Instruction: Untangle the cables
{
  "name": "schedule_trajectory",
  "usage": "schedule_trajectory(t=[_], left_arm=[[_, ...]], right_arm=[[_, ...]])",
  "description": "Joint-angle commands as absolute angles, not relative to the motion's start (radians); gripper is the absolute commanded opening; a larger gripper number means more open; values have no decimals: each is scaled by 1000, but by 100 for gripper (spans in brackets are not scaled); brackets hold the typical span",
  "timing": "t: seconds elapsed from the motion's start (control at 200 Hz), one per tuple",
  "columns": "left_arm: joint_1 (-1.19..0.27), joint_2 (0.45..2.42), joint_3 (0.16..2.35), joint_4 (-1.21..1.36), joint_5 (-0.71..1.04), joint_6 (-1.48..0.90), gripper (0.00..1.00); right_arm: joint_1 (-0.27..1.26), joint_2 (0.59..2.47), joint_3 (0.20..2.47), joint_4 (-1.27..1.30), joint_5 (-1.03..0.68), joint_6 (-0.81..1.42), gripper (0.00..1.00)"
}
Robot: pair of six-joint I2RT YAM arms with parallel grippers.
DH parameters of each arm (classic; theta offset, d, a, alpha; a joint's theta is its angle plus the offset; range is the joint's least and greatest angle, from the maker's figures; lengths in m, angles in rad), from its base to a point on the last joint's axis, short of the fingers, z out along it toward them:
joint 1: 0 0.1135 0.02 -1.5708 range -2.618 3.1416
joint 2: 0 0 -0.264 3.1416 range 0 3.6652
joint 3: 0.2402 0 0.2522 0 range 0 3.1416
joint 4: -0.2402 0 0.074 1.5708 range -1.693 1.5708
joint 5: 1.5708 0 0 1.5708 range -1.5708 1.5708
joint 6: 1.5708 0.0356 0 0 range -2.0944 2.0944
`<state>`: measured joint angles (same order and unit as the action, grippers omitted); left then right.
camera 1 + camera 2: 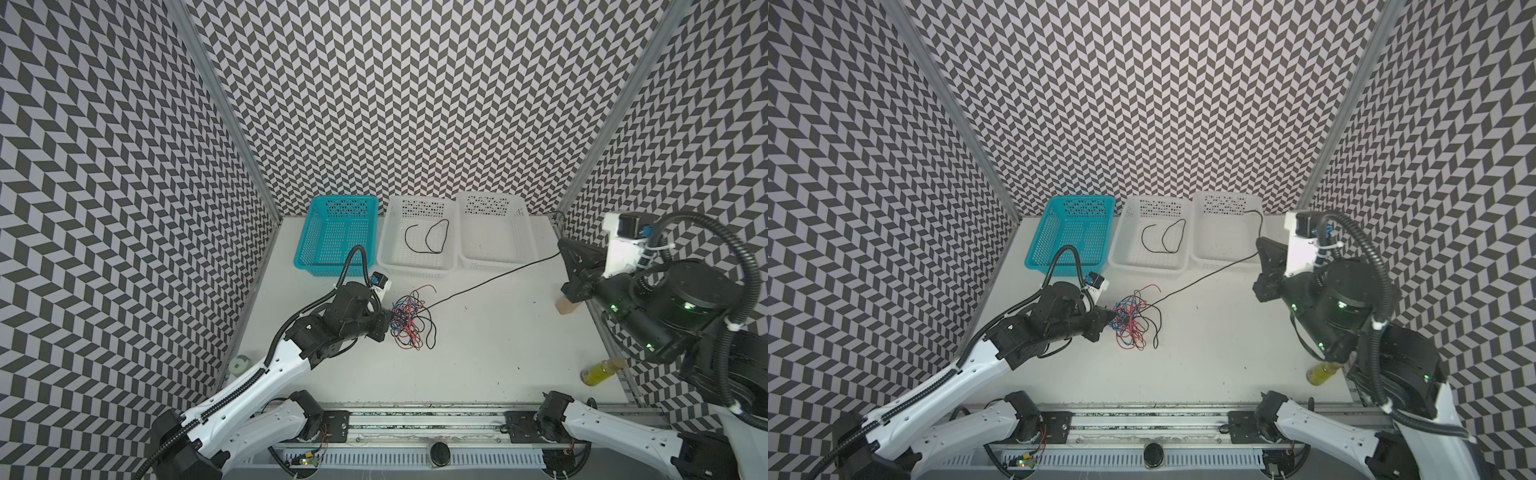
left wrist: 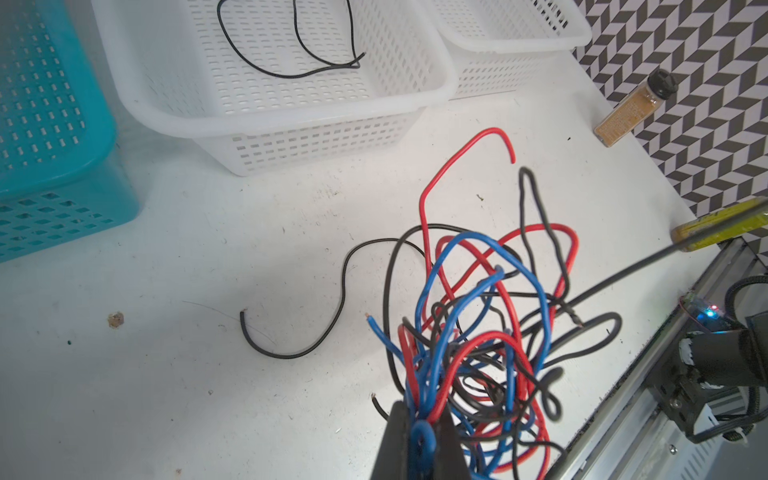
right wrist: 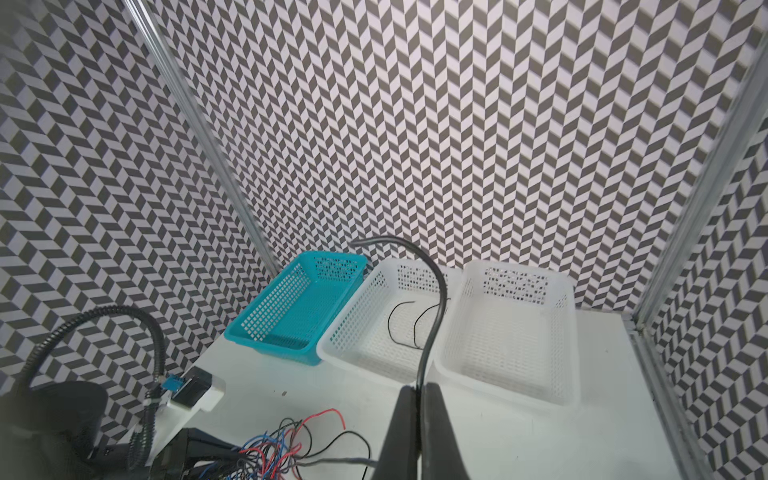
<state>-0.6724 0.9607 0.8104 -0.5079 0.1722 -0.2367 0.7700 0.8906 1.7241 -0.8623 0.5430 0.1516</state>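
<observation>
The cables form a red, blue and black tangle (image 1: 409,320) (image 1: 1131,320) on the white table, left of centre. My left gripper (image 1: 388,324) (image 2: 422,432) is shut on the tangle's left edge, with a blue loop pinched between its fingers. One black cable (image 1: 498,275) (image 1: 1204,276) runs taut from the tangle up to my right gripper (image 1: 562,249) (image 3: 420,395), which is raised at the right and shut on it. The cable's free end curls above the right fingers. Another black cable (image 1: 428,237) (image 2: 291,75) lies alone in the middle white basket (image 1: 386,232).
A teal basket (image 1: 307,249) and a second white basket (image 1: 528,232) flank the middle one along the back wall. A yellow bottle (image 1: 598,372) and a brown spice jar (image 2: 631,110) lie by the right edge. A small white roll (image 1: 239,365) sits at the left edge.
</observation>
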Motion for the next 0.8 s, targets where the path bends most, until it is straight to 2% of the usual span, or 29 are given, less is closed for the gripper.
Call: schedule_trajectory(t=[0.0, 0.11, 0.26, 0.456, 0.631, 0.791], left_arm=[[-668, 984, 826, -596, 109, -222, 0], [-667, 1004, 836, -612, 88, -221, 0], [-667, 1000, 839, -610, 98, -221, 0], [-667, 957, 838, -591, 102, -219, 0], [-669, 917, 830, -569, 130, -216, 0], [-669, 900, 828, -558, 156, -216, 0]], right_arm=[[769, 921, 1882, -898, 624, 100, 0], [770, 947, 1967, -905, 605, 86, 0], [770, 995, 1958, -971, 561, 110, 0], [769, 1030, 1707, -958, 325, 189, 0], [770, 1002, 1402, -747, 134, 281, 0], [769, 1013, 1204, -526, -5, 354, 8]])
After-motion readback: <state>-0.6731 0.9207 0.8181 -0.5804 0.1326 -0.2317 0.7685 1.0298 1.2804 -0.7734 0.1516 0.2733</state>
